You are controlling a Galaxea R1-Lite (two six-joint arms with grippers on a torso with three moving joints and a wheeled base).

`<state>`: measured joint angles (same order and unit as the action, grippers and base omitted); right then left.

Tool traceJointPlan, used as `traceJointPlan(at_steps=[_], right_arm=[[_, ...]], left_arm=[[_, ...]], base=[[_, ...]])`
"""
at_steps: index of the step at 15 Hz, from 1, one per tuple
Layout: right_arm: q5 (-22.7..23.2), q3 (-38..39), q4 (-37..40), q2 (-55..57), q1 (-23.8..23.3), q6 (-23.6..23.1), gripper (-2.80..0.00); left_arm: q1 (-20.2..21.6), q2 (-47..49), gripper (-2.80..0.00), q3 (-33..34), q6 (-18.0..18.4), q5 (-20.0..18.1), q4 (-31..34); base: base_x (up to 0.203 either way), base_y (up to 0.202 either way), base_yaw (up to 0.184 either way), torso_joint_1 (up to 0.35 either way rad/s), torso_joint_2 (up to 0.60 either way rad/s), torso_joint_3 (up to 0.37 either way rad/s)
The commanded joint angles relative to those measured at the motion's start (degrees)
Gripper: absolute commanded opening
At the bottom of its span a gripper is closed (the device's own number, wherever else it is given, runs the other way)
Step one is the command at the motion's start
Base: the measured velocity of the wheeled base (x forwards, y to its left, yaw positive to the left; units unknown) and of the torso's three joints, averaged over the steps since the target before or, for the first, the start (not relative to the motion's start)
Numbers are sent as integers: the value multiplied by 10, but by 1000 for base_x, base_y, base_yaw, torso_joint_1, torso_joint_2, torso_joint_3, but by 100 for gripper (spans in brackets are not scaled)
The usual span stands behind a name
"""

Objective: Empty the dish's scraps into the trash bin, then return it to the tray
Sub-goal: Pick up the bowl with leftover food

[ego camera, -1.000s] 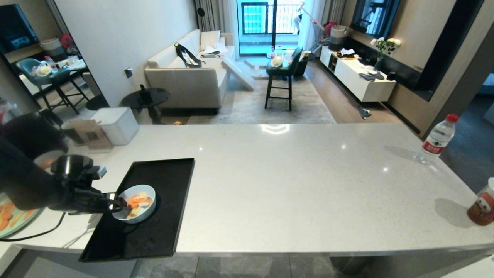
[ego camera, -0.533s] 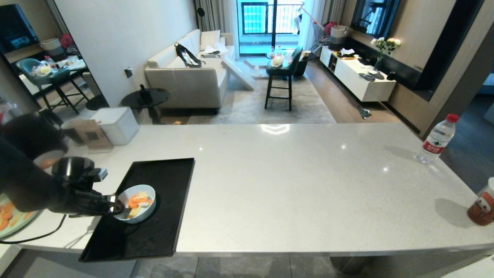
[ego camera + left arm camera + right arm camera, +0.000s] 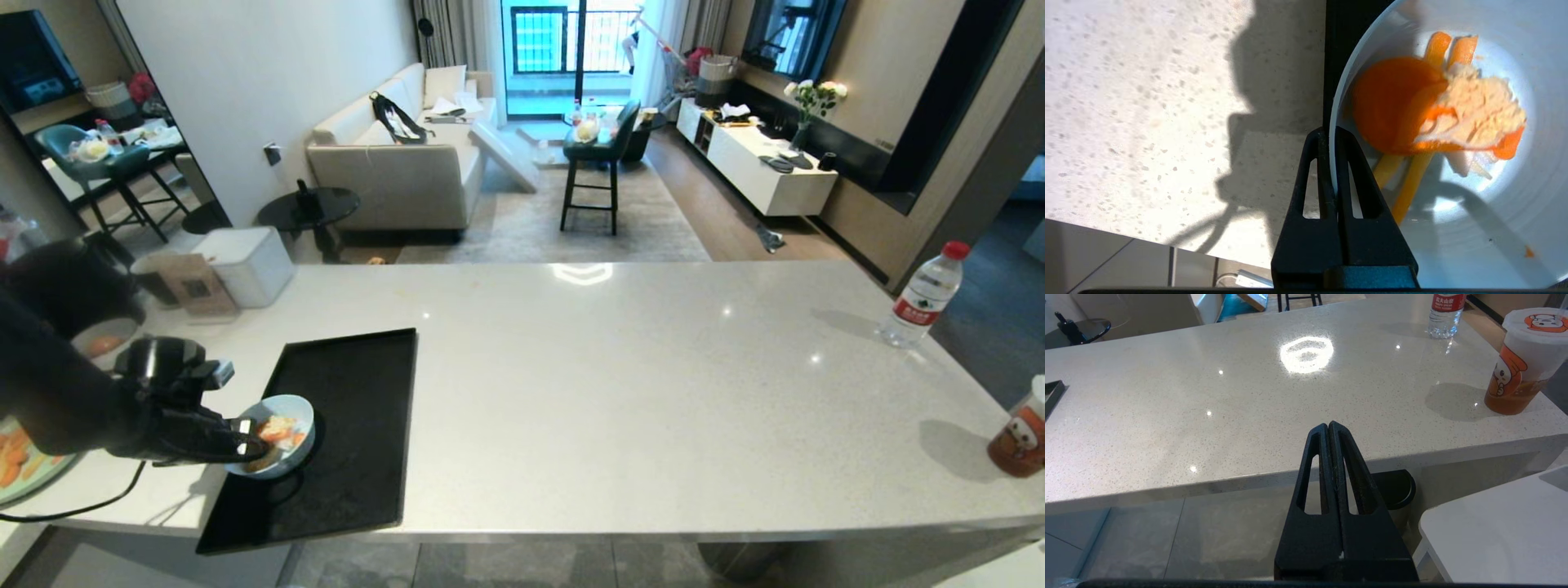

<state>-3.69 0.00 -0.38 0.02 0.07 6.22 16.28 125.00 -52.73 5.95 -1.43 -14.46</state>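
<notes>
Your left claw (image 3: 249, 447) is clenched on the near-left rim of the dish (image 3: 282, 429), one finger inside the wall and one outside, as the left wrist view shows. The left arm reaches in low from the left edge of the head view, its forearm roughly level and the claw pointing toward the tray (image 3: 351, 457). The dish sits over the tray's left part, whether resting or lifted you cannot tell. The scraps (image 3: 1437, 110), carrot slices and pale bits, lie inside it. Your right claw (image 3: 1329, 433) is pressed together on nothing, parked well above the level of the tabletop (image 3: 653, 376).
</notes>
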Motion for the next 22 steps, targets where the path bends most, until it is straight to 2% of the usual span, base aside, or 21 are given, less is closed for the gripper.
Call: traceJointPlan(at_steps=[1,4,6,13,16,19,22], right_arm=[[0,0,-1,0,0,0,-280],[0,0,0,0,0,0,-280],[0,0,-1,0,0,0,-280],[-1,0,-1,0,0,0,-280],[0,0,-1,0,0,0,-280],[0,0,-1,0,0,0,-280],[-1,0,-1,0,0,0,-280]], left_arm=[[-5,-5,-280,7,0,1,2],[-8,-13,-280,6,-1,-1,2],[-12,-17,-280,6,-3,-16,2],[-16,-45,-280,10,-8,-16,4],[-16,-58,-280,14,-43,-15,7],[-15,-83,-280,19,-58,-15,32],[-16,-116,-280,23,-96,-16,64]], base=[[0,0,0,0,0,0],[0,0,0,0,0,0],[0,0,0,0,0,0],[0,0,0,0,0,0],[0,0,0,0,0,0],[0,0,0,0,0,0],[0,0,0,0,0,0]])
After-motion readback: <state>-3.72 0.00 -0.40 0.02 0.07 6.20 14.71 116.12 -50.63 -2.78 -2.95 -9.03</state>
